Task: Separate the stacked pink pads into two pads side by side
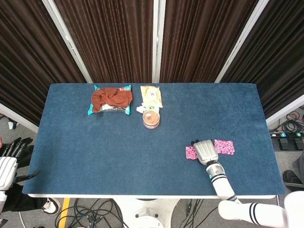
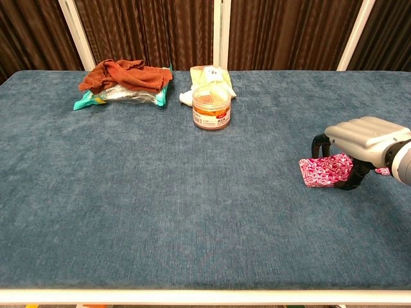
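Head view, blue felt-like table (image 1: 118, 147), dark pleated curtains (image 1: 114, 38), possibly fabric

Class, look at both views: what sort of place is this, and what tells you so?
Probably a robot test studio: a blue cloth-covered table with staged props, dark curtains behind it, and loose cables on the floor below.

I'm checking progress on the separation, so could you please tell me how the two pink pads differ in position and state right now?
The left pink pad sits under the right hand, whose fingers reach down around it; the right pink pad lies free of the hand. In the chest view the left pink pad looks slightly lifted at one edge, while the right pink pad is mostly hidden behind the hand. Both share the same pink patterned look and sit near the front right of the blue table.
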